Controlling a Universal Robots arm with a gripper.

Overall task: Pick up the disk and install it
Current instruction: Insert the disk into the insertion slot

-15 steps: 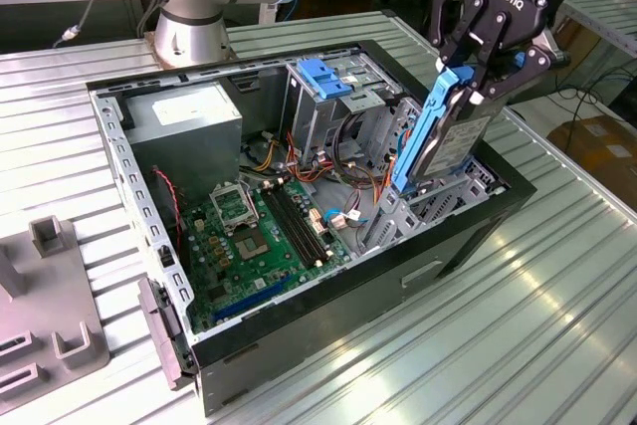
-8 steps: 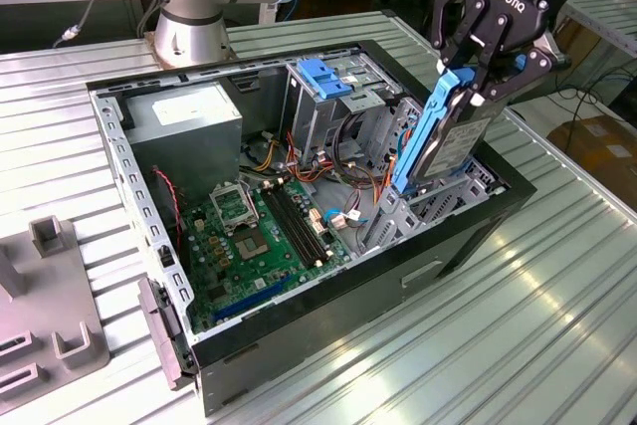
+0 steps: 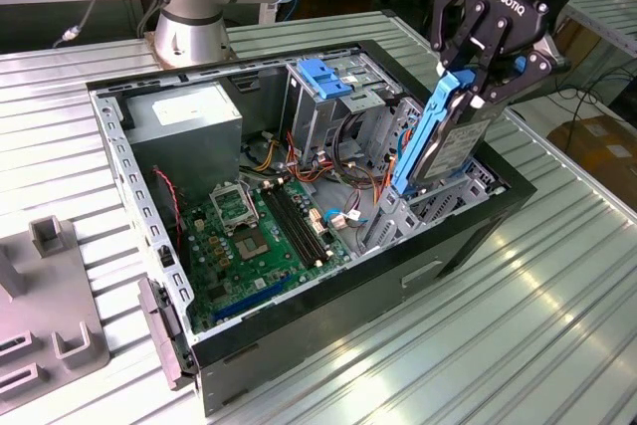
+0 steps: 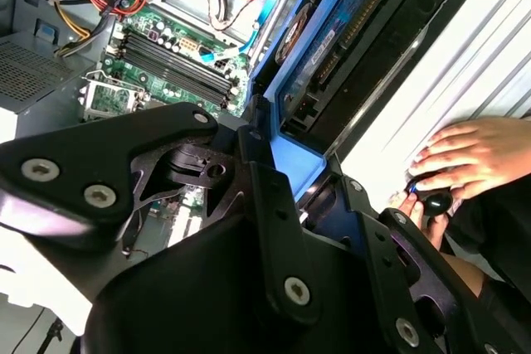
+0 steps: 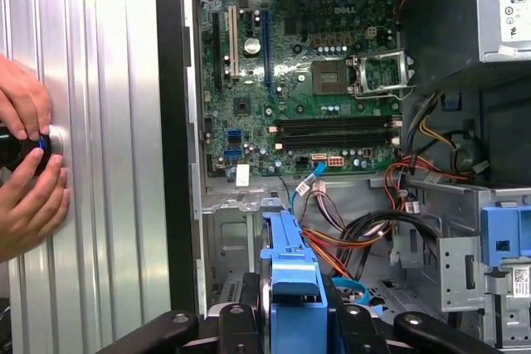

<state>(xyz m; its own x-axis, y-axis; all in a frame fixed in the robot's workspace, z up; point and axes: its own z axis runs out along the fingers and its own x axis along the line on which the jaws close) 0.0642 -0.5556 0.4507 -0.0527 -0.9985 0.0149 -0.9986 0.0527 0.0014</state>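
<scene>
The jaws are clamped on the upper end of the disk [image 3: 436, 141]; the gripper [image 3: 476, 87] holds it on edge and tilted. Its lower end sits inside the open computer case [image 3: 299, 320] at the exterior view's right, near the motherboard [image 3: 254, 236]. A person's hands [image 5: 33, 196] rest on the table [image 5: 108, 122] outside the case

Open black tower computer case [image 3: 318, 330] lying on the ribbed silver metal table [image 3: 498, 345] | green motherboard [image 3: 254, 236] flat inside it | grey metal power supply box [image 3: 189, 116] in its far corner, exterior view's left | fixed blue plastic bracket [image 3: 323, 77] atop the metal drive cage [image 3: 304, 121], far side | grey plastic fixture block [image 3: 50, 316] on the table, near, exterior view's left
</scene>
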